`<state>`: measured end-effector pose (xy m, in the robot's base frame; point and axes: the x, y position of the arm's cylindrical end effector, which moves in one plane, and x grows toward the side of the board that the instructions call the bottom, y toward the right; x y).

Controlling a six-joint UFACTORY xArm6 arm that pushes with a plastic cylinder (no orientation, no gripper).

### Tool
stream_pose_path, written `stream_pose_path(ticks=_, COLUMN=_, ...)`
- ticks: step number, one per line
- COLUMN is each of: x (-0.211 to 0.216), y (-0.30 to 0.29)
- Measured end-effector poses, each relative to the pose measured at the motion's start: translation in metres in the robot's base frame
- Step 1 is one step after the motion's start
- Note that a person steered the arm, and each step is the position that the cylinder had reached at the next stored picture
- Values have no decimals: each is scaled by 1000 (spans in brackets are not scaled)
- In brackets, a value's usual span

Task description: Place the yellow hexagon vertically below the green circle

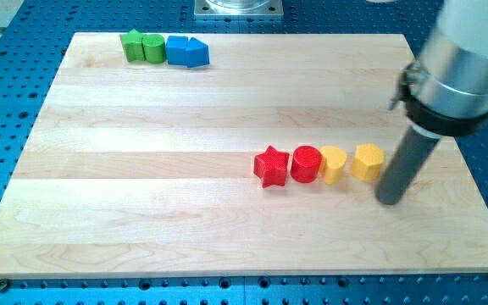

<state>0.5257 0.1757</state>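
Note:
The yellow hexagon (pixel 368 161) lies at the right end of a row on the right half of the wooden board (pixel 142 212). The green circle (pixel 153 47) sits near the view's top left, between a green star (pixel 131 45) and a blue block. My tip (pixel 389 200) rests on the board just right of and slightly below the yellow hexagon, very close to it or touching; I cannot tell which.
A yellow heart (pixel 335 163), a red circle (pixel 306 164) and a red star (pixel 271 166) continue the row to the left of the hexagon. A blue square block (pixel 177 50) and a blue pentagon-like block (pixel 197 53) sit right of the green circle.

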Motion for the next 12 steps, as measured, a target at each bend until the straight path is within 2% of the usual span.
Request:
stream_pose_path(ticks=1, x=-39, y=9)
stream_pose_path(ticks=2, x=-73, y=-37)
stream_pose_path(ticks=3, x=-110, y=-144)
stream_pose_path(ticks=4, x=-136, y=-113)
stream_pose_path(ticks=5, x=-128, y=-72)
stream_pose_path(ticks=7, x=-160, y=-166)
stream_pose_path(ticks=8, x=-173, y=-89)
stream_pose_path(ticks=10, x=-182, y=-277)
stream_pose_path(ticks=11, x=-178, y=-192)
stream_pose_path(ticks=12, x=-208, y=-159)
